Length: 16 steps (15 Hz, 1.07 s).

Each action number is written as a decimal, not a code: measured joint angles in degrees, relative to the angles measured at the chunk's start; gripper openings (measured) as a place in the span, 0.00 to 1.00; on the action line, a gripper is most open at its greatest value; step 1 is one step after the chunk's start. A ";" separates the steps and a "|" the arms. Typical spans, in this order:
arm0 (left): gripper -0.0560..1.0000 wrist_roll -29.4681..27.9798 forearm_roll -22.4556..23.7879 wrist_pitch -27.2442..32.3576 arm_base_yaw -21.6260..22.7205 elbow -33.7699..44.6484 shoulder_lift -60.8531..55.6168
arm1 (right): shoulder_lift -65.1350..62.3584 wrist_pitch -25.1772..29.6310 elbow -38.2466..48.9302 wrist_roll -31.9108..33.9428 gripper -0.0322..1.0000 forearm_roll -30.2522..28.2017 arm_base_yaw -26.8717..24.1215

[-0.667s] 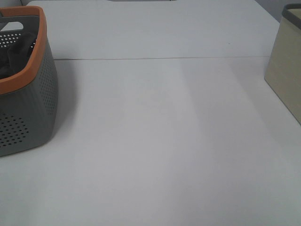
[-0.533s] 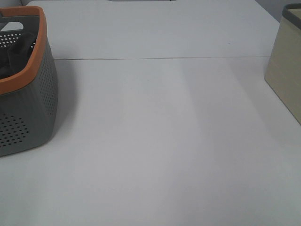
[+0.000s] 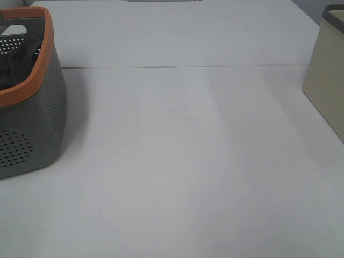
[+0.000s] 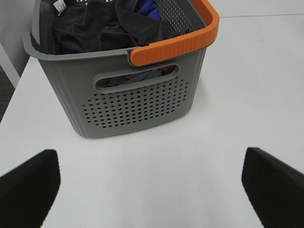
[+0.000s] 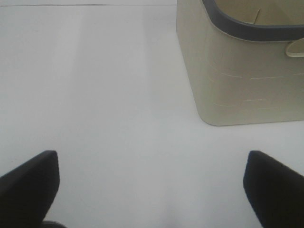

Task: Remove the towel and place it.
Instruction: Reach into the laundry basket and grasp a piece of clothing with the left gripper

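The gray basket runs off the left edge of the high view, and the beige bin runs off the right. Inside the basket, the towel is cropped at the top and partly hidden behind the wall. It covers most of a blue cloth. Of the left hand and the right hand, only dark fingertips show, cropped at the corners.

Of the left hand only the two fingers are recorded: matte black, blunt wedge-shaped tips with softly rounded corners, plain-surfaced and blurred at the edges. The right hand is seen to be of the same make, its fingers likewise matte black, wedge-shaped and uniform in tone. Finer surface detail cannot be resolved on either pair.
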 joint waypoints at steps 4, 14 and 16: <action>0.98 -0.06 0.11 0.00 0.00 0.00 0.00 | 0.00 0.00 0.00 0.00 0.96 0.00 0.00; 0.98 -0.06 0.11 0.00 0.00 0.00 0.00 | 0.00 0.00 0.00 0.00 0.96 0.00 0.00; 0.98 -0.06 0.11 0.00 0.00 0.00 0.00 | 0.00 0.00 0.00 0.00 0.96 0.00 0.00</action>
